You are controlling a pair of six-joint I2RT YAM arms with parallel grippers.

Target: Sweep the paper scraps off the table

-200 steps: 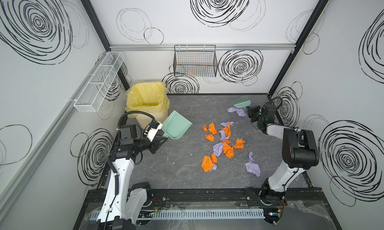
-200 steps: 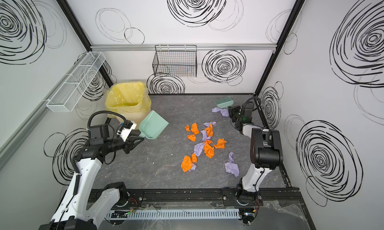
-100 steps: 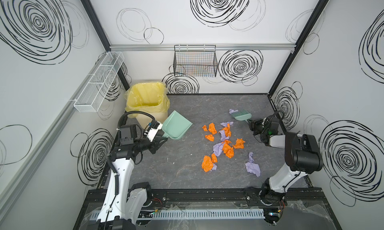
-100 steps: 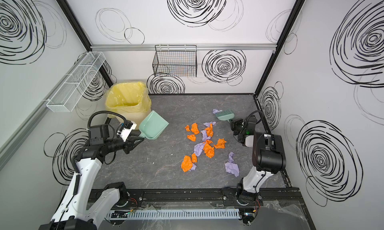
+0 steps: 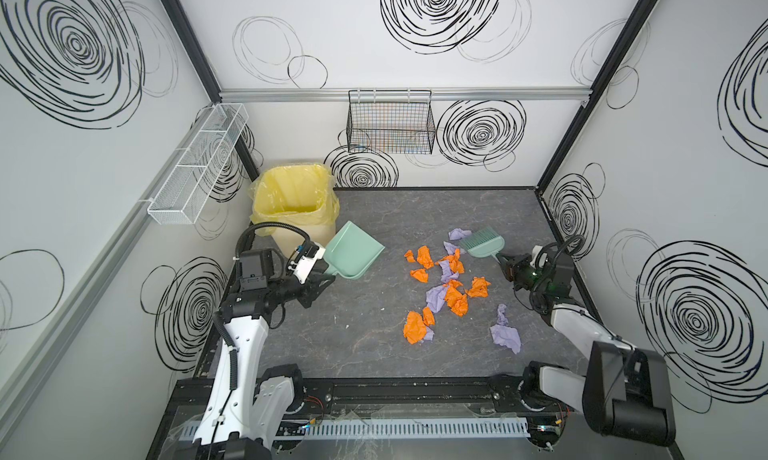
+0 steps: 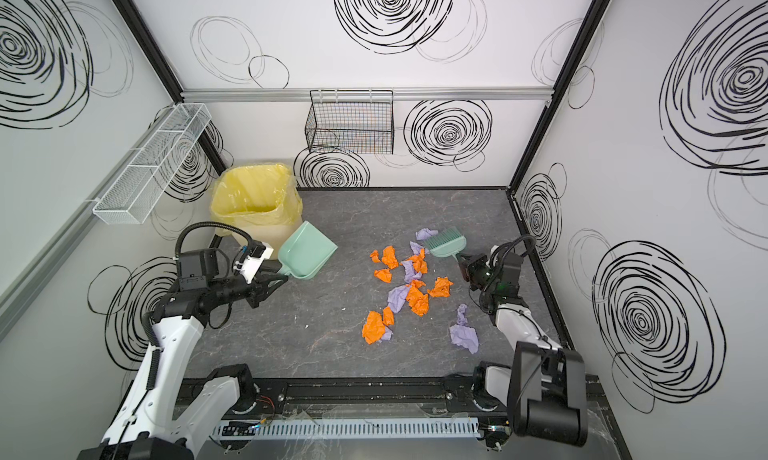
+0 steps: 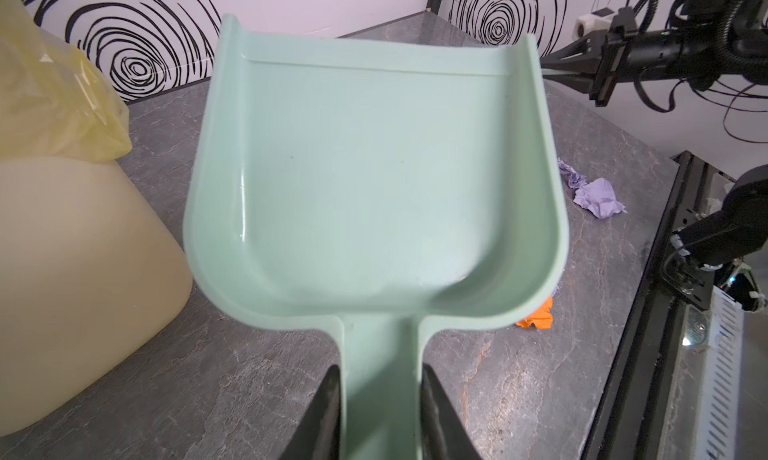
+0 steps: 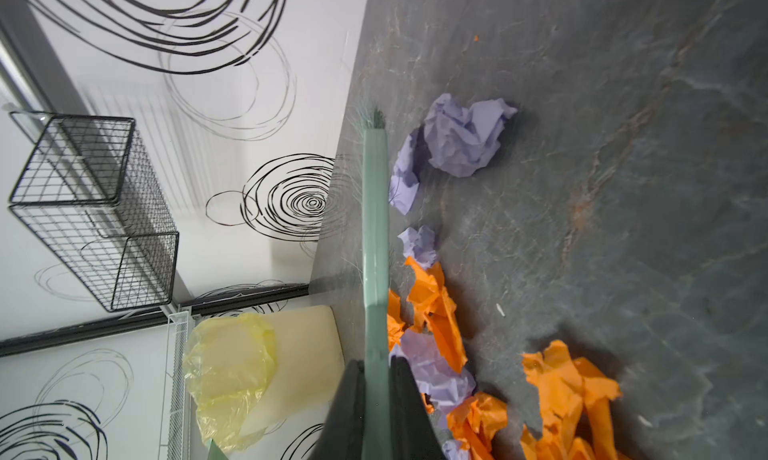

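Observation:
Orange and lavender paper scraps [image 5: 444, 283] [image 6: 409, 287] lie in a loose heap right of the middle of the dark grey table [image 5: 365, 341]. One lavender scrap [image 5: 505, 337] [image 7: 598, 196] lies apart, nearer the front. My right gripper [image 5: 505, 262] [image 8: 376, 362] is shut on the handle of the mint-green brush [image 5: 482, 242] [image 8: 375, 229]. The bristles stand at the far edge of the heap, against a lavender scrap [image 8: 465, 137]. My left gripper [image 5: 330, 275] [image 7: 380, 374] is shut on the handle of the mint-green dustpan [image 5: 353, 250] [image 7: 374, 166], which is empty and left of the heap.
A bin with a yellow liner [image 5: 291, 204] [image 6: 253, 200] stands at the back left, just behind the dustpan. A black wire basket [image 5: 390, 123] hangs on the back wall and a white wire shelf [image 5: 199, 162] on the left wall. A black frame [image 5: 415, 383] edges the front.
My right gripper has drawn the brush from the back right corner toward the heap, dragging lavender scraps with it. The left arm and dustpan have not moved.

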